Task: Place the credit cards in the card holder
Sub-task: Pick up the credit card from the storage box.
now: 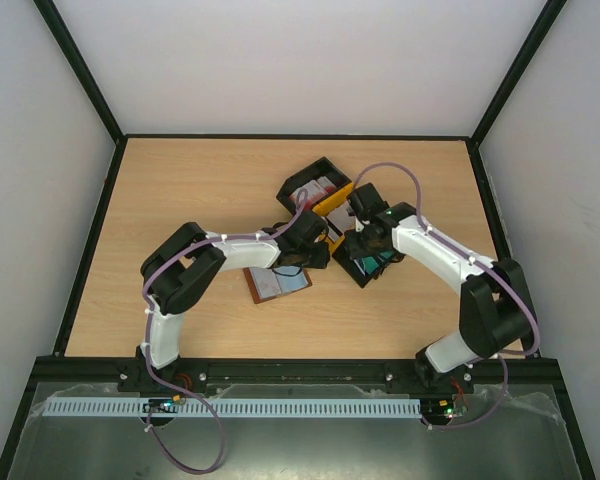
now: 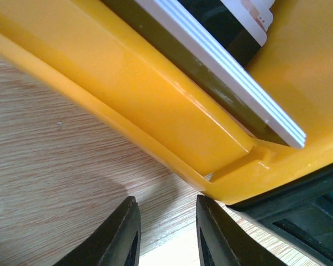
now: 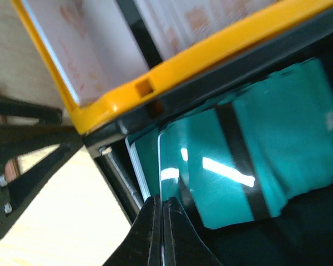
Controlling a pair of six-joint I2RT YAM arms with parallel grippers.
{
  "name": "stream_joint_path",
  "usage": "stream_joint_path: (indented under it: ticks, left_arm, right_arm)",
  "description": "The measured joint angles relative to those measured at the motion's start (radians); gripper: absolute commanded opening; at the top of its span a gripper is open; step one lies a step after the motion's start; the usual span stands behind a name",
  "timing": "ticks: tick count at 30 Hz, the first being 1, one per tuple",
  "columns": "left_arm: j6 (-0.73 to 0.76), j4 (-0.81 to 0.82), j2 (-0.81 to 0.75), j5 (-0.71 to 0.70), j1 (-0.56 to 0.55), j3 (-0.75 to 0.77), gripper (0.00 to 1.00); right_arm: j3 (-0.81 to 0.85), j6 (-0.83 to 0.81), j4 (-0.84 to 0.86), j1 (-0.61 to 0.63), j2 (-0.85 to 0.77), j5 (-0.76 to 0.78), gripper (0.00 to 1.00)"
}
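Right gripper (image 3: 162, 221) fingers pinch 1 teal credit card (image 3: 227, 166) by its edge, apparently to lift it from the tray (image 3: 116, 100). Left gripper (image 2: 165, 235), narrowly parted and empty, waits with the card holder (image 1: 277, 283) at its 7 o'clock.

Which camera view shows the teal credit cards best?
The right wrist view: the teal cards fill it, dark stripe visible. The top view shows only a small teal patch; the left wrist view, a corner sliver.
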Motion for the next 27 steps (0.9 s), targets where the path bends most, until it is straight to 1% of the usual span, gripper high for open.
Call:
stream_joint_path:
  ticks: [4, 8, 12, 15, 18, 20, 23, 27]
  left_arm:
    - [0.003, -0.004, -0.008, -0.006, 0.0, -0.001, 0.42]
    - [0.008, -0.005, -0.05, -0.014, 0.0, -0.002, 0.55]
    - [0.013, -0.007, -0.143, -0.035, 0.003, -0.002, 0.66]
    - [0.011, -0.008, -0.248, -0.064, 0.004, -0.02, 0.73]
    - [0.0, -0.011, -0.374, -0.092, 0.005, -0.068, 0.89]
    - [-0.011, -0.016, -0.454, -0.105, 0.005, -0.104, 0.95]
    - [-0.036, -0.022, -0.591, -0.106, 0.005, -0.179, 0.98]
    - [-0.078, -0.006, -0.782, -0.065, 0.005, -0.287, 0.99]
  right_arm:
    - [0.038, 0.019, -0.005, 0.001, -0.036, 0.077, 0.02]
    - [0.056, 0.033, -0.005, 0.001, -0.108, 0.119, 0.02]
    - [0.065, 0.051, 0.013, 0.001, -0.196, 0.114, 0.02]
    - [0.063, 0.068, 0.04, 0.001, -0.273, 0.087, 0.02]
    - [0.033, 0.095, 0.108, 0.001, -0.37, 0.034, 0.02]
    - [-0.011, 0.13, 0.179, 0.001, -0.443, -0.022, 0.02]
    - [-0.105, 0.211, 0.312, 0.002, -0.539, -0.13, 0.02]
    - [-0.232, 0.372, 0.529, 0.002, -0.606, -0.29, 0.02]
